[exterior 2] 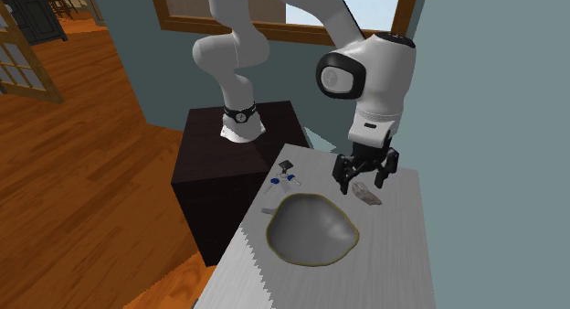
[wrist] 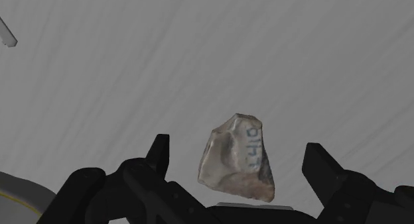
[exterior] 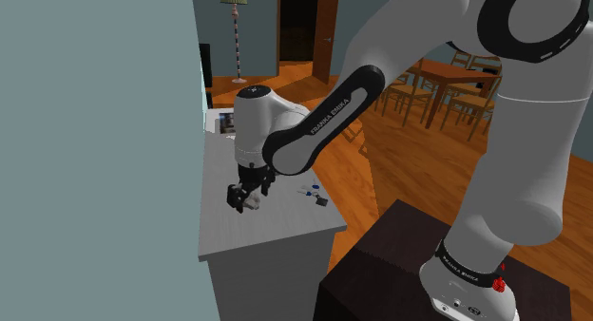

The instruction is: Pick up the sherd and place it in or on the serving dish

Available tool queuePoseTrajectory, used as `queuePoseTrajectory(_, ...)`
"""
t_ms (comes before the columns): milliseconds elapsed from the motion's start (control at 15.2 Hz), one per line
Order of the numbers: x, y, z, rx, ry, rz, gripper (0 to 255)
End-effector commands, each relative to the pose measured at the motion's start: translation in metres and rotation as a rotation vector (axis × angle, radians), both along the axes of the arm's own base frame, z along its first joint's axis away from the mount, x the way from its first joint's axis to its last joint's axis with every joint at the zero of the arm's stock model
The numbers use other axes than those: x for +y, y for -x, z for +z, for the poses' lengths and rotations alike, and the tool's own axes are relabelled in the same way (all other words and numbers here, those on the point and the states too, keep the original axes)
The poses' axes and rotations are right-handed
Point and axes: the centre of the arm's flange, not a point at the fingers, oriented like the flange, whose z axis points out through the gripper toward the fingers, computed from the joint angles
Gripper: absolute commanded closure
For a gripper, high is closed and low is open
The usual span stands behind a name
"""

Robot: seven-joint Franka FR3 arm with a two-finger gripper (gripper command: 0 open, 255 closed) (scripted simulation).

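One grey tabletop (exterior: 257, 229) runs along a blue-grey wall (exterior: 95, 129) in the shoulder view. The black gripper (exterior: 245, 203) hangs low over the middle of it, pointing down. A few small bits (exterior: 312, 194) lie near the tabletop's edge, toward the shoulder view's right. The dark stand (exterior: 390, 262) sits close by on a warm wooden floor (exterior: 418, 167). Farther back are a wooden dining table (exterior: 456, 74) with chairs, a floor lamp (exterior: 234, 25) and a brown door frame (exterior: 328, 34) with a black area past it.

From the second exterior view, the serving dish (exterior 2: 311, 232) lies on the tabletop; it is grey with a yellowish rim. The sherd (exterior 2: 367, 196) lies just beside the dish, on the side nearer the wall, right below the gripper (exterior 2: 365, 181). A wood-framed window (exterior 2: 183, 24) shows behind the arm.

Looking along the hand in the wrist view, the streaked grey surface spreads out beneath. The sherd (wrist: 237, 158), pale grey-brown with blue marks, rests on it between the two fingers (wrist: 159, 153). They stand wide apart with a gap on either side of it, gripping nothing. A sliver of the dish's rim (wrist: 16, 189) shows off to one side.
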Motion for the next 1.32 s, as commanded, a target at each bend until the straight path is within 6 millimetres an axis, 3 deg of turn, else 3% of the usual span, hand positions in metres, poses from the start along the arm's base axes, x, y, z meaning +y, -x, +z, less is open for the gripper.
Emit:
queuePoseTrajectory(0, 0.000, 0.000, 0.000, 0.000, 0.000, 0.000, 0)
queuePoseTrajectory(66, 0.000, 0.000, 0.000, 0.000, 0.000, 0.000, 255)
queuePoseTrajectory(660, 0.000, 0.000, 0.000, 0.000, 0.000, 0.000, 255)
queuePoseTrajectory(1254, 0.000, 0.000, 0.047, 0.000, 0.000, 0.000, 255)
